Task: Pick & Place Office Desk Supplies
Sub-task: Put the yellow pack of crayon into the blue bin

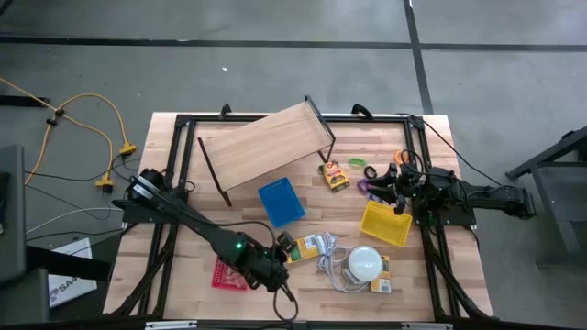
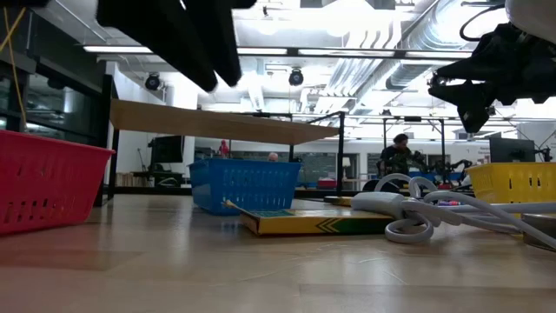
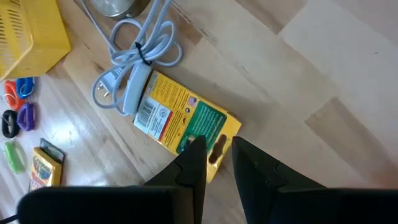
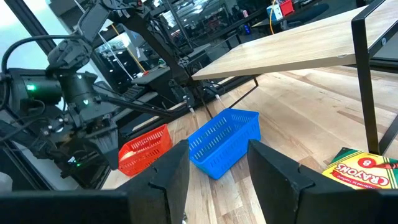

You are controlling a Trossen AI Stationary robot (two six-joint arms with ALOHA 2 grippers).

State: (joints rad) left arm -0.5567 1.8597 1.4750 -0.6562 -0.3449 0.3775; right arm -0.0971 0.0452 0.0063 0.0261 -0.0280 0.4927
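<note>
Left wrist view: your left gripper (image 3: 217, 163) hangs over the yellow-green packet (image 3: 186, 119), lined up to grab.
Jaws part-open, empty; right gripper (image 4: 217, 163) waits part-open, empty, near the yellow basket (image 1: 385, 224).

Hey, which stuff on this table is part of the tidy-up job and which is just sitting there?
Job things:
yellow-green packet under the left gripper
crayon box
small clips
red basket, blue basket, yellow basket

Lying about:
white dome with cord
wooden shelf

Left tool (image 3: 217, 163) parted over a yellow-green packet (image 3: 186, 119).
</note>
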